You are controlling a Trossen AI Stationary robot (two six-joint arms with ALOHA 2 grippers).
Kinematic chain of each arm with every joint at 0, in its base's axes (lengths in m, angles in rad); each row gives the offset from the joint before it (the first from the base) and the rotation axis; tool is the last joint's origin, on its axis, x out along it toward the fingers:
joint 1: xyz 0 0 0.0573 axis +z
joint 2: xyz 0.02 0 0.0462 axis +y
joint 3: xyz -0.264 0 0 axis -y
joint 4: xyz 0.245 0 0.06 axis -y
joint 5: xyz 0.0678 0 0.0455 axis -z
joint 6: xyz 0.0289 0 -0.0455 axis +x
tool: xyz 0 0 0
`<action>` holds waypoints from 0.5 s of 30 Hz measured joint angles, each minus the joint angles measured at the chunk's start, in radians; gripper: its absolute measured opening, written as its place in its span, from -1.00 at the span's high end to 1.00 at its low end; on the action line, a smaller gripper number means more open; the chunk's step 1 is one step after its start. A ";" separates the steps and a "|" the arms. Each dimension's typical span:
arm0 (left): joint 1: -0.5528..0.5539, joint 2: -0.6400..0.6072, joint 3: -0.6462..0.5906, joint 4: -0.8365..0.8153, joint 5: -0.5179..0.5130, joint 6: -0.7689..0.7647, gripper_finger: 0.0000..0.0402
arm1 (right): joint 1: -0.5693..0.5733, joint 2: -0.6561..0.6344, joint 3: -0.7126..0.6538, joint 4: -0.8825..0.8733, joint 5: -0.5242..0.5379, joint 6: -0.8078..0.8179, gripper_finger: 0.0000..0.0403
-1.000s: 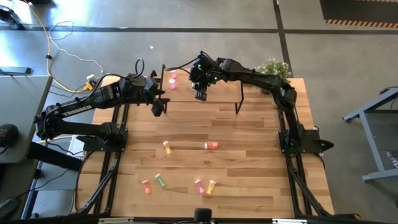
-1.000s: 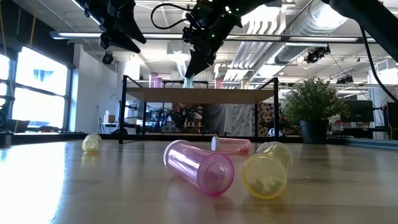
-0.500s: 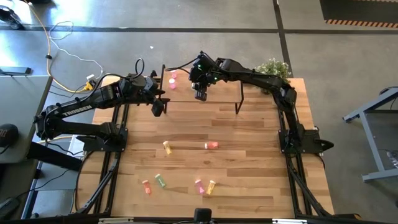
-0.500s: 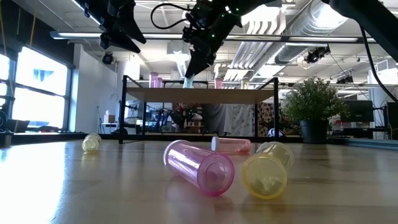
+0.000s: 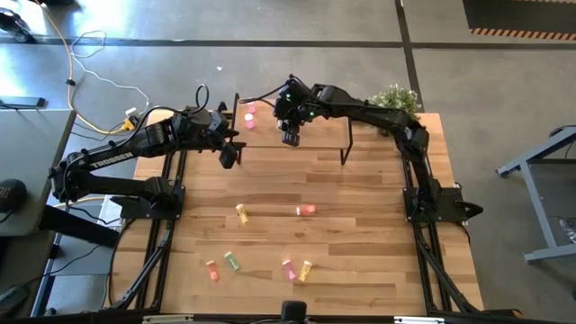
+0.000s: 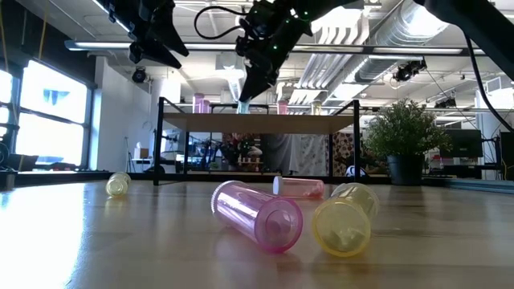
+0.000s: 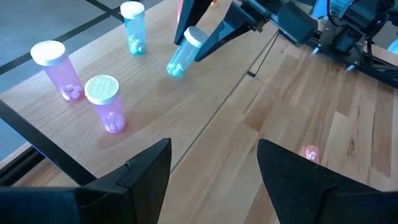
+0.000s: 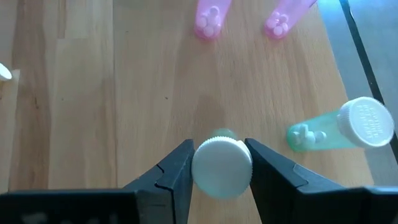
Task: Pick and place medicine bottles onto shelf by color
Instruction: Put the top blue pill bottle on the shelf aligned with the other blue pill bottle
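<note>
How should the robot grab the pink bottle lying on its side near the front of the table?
The clear pink plastic bottle lies flat on the wooden tabletop, so come straight down from above and close the fingers across its round middle. A clear yellow bottle lies close beside it, so keep the fingers narrow on that side.

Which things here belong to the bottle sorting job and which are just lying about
Job: shelf; five bottles on it, one between the right gripper fingers; loose bottles on the table; left gripper hovering near the shelf.

Lying about: potted plant; yellow cable on the floor.
</note>
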 joint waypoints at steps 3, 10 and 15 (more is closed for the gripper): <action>0.000 0.000 0.000 0.000 0.000 0.000 -0.14 | 0.000 0.000 0.000 0.001 0.013 0.000 0.34; 0.000 0.000 0.000 0.000 0.000 0.000 -0.14 | 0.000 0.000 0.000 0.003 0.014 0.000 0.34; 0.000 0.000 0.000 0.000 0.000 0.000 -0.14 | 0.000 0.000 0.000 -0.009 0.013 0.003 0.34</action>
